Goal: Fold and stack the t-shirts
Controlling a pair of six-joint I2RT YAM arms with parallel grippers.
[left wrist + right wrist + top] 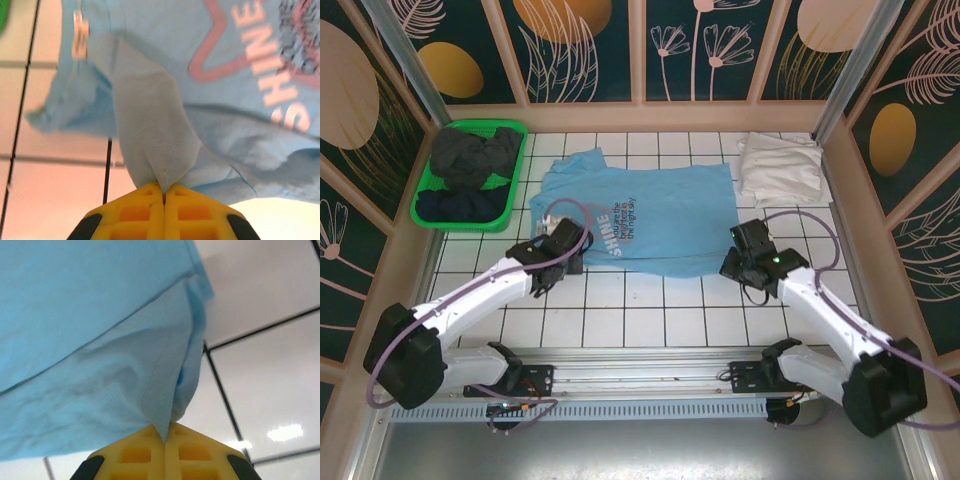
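We see the sky-blue t-shirt spread in the middle, print up with white "SHINE" lettering, neck toward nine o'clock. Its six-o'clock edge is bunched and raised at both ends. A white t-shirt lies folded at two o'clock. The dark t-shirts sit crumpled at ten o'clock.

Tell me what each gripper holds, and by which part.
Both hold the sky-blue t-shirt: the left gripper pinches its near left edge, the right gripper its near right corner.
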